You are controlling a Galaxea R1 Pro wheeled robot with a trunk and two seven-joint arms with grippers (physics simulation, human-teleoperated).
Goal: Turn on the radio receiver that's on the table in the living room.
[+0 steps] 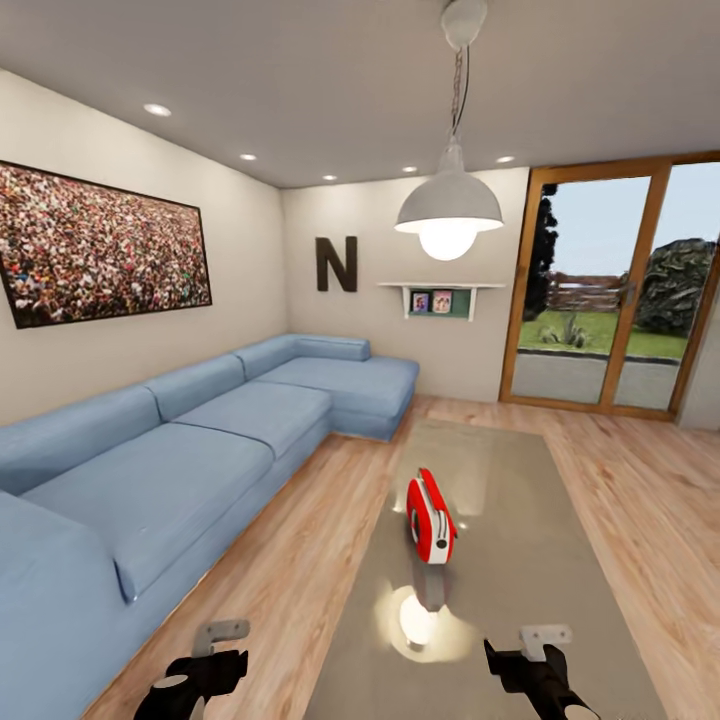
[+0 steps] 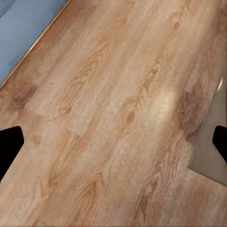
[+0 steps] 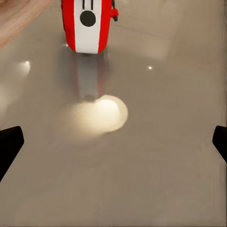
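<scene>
The right gripper [image 1: 517,650] hung low over the near end of the table [image 1: 560,600], its jaws spread wide with nothing between them. In the right wrist view its two dark fingertips [image 3: 9,146] sat at the picture's opposite edges, and between them lay the glossy grey top [image 3: 165,156] with a bright reflected glow of the lamp. Ahead of that gripper, well apart from it, the radio [image 1: 431,518] stood upright on the table near the middle of its length. It showed a red body with a white band and a thin handle on top. In the right wrist view the radio [image 3: 88,23] faced the camera with a dark round dial on its white face.

The left gripper [image 1: 228,655] hung beside the table, over the wood floor [image 1: 290,560], also opened wide and empty. The left wrist view showed its fingertips [image 2: 9,146] far apart over the planks [image 2: 109,118], with a corner of the table [image 2: 210,142] at one side and a strip of blue sofa [image 2: 23,28] at another.

Farther out, the blue L-shaped sofa [image 1: 180,450] ran along the left wall under a large crowd picture [image 1: 100,245]. A black letter N [image 1: 336,264] and a small shelf [image 1: 440,295] hung on the far wall. A pendant lamp [image 1: 448,215] glowed above the table, and glass doors [image 1: 610,290] opened onto a garden.
</scene>
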